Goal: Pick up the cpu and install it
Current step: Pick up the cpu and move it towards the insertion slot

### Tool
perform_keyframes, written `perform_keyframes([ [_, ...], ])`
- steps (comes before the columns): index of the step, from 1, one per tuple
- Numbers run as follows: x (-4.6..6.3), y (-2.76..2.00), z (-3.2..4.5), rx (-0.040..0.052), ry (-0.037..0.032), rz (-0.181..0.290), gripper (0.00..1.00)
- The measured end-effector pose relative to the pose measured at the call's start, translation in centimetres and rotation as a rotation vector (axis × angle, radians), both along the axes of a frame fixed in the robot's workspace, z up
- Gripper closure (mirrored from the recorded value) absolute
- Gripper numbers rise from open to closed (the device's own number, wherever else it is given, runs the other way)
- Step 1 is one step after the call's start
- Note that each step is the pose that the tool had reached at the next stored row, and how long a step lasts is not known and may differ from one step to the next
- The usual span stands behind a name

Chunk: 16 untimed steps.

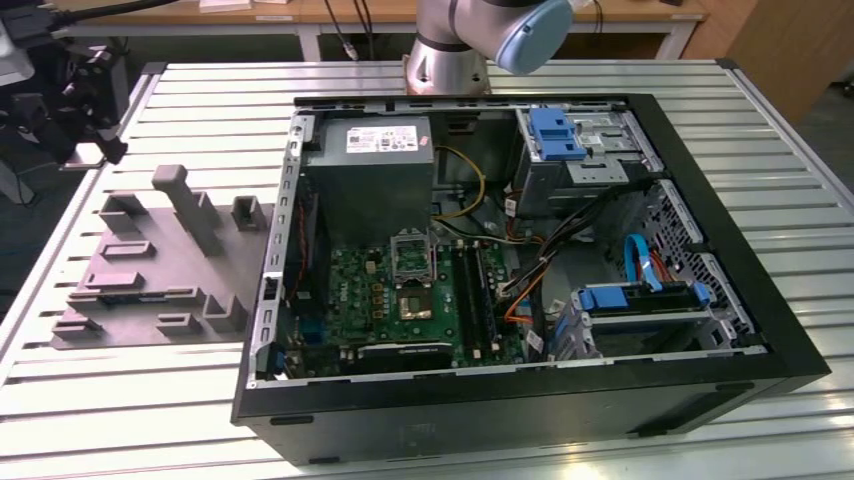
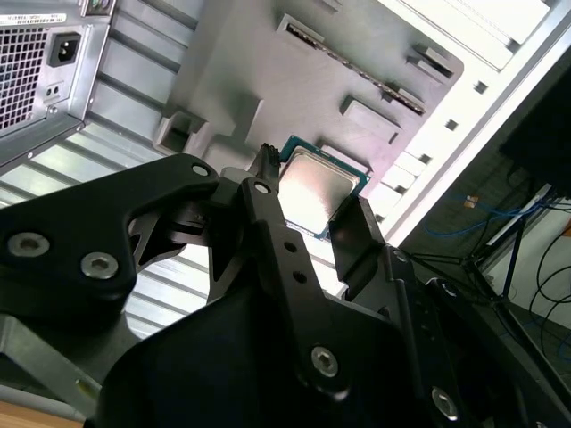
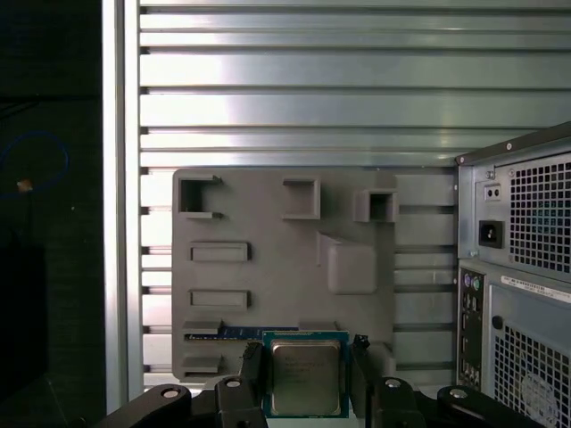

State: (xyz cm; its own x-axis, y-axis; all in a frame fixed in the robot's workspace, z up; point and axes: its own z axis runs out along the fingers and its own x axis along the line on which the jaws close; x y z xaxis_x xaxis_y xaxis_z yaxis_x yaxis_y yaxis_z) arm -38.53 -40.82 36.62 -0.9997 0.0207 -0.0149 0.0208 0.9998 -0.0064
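Two jaws clamp the cpu [image 3: 306,376] by opposite edges (metal lid showing) over the grey tray [image 3: 268,272].

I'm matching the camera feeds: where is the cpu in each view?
First wrist view: cpu gripped in the hand, against the grey fixture plate.
Second wrist view: cpu between the hand's fingers, same plate behind.
Exterior view: the shared landmark, that plate, on the exterior view's left.

Txt on white label [image 1: 388,139] illegible
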Motion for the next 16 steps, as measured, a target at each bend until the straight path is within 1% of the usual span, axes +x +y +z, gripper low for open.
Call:
perform_keyframes([
  [15, 0.41, 0.0, 0.0, 0.0, 0.0, 0.0, 0.53],
  [16, 0.98, 0.0, 0.0, -0.0001, 0.0, 0.0, 0.53],
])
